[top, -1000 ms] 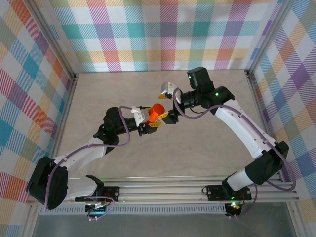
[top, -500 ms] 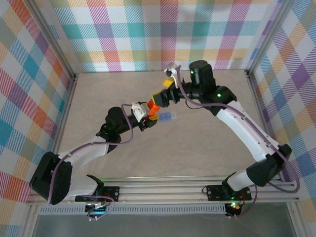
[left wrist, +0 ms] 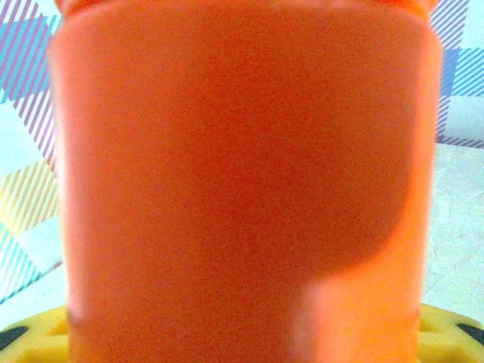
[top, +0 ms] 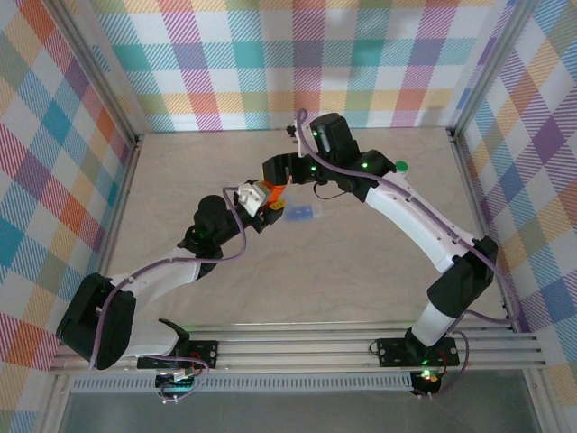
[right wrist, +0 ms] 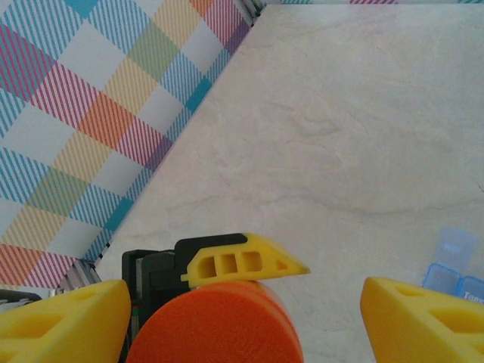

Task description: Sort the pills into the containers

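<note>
The left arm (top: 153, 271) and the right arm (top: 410, 207) are both built of smooth white links between bulky black joint housings. Each is trailed by a looping purple cable and bolted by a black base plate to the silver rail (top: 297, 347) at six o'clock in the top view. Small green lights glow on the right arm's black wrist housing and at its base. The right gripper (right wrist: 242, 325) has chunky, wedge-shaped yellow fingers (right wrist: 423, 318), while the left gripper (top: 269, 200) has a yellow finger (right wrist: 242, 261) with rectangular cut-outs on a black body.
</note>
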`<state>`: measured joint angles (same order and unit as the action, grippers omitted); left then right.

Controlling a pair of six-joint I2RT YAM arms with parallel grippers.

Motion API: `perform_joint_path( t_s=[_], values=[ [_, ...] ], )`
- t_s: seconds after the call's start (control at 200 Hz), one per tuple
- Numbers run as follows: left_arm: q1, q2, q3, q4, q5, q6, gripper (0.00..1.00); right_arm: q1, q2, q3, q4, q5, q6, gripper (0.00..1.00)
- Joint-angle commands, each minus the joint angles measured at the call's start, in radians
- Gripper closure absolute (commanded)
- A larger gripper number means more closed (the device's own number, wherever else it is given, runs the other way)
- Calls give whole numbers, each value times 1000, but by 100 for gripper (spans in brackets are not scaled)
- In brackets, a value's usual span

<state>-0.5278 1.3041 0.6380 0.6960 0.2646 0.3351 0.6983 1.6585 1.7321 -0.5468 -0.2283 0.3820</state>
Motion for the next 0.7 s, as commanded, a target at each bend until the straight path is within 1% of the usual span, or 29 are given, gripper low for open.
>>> perform_joint_path(
  t_s=[0.0,0.08,0.3,0.365,0.435,0.485,0.52,0.575,0.645,0.7],
  values=[
    [-2,5,-6,61,-34,-8,100,13,-2,27,-14,-13,23,24],
    [-1,6,-6,60,-37,-10,100,12,-4,16,-18,-14,21,26],
    [-1,-7,-9,59,-38,-10,100,13,-17,-21,-12,-21,17,41],
    [-1,-12,-9,57,-36,-10,100,14,-21,-27,-12,-29,15,43],
    [-1,-15,-11,56,-34,-8,100,13,-28,-35,-5,-51,7,47],
    [-1,-18,-15,60,-31,-8,100,13,-36,-53,18,-90,-11,50],
    [-1,-20,-18,67,-21,-8,100,13,-47,-71,43,-134,-44,51],
    [1,-28,-24,67,23,2,100,13,-74,-102,70,-188,-127,57],
    [3,-48,-29,55,109,12,100,1,-118,-136,67,-234,-289,64],
    [5,-69,-35,51,193,20,100,-24,-161,-175,66,-349,-445,65]
  ],
)
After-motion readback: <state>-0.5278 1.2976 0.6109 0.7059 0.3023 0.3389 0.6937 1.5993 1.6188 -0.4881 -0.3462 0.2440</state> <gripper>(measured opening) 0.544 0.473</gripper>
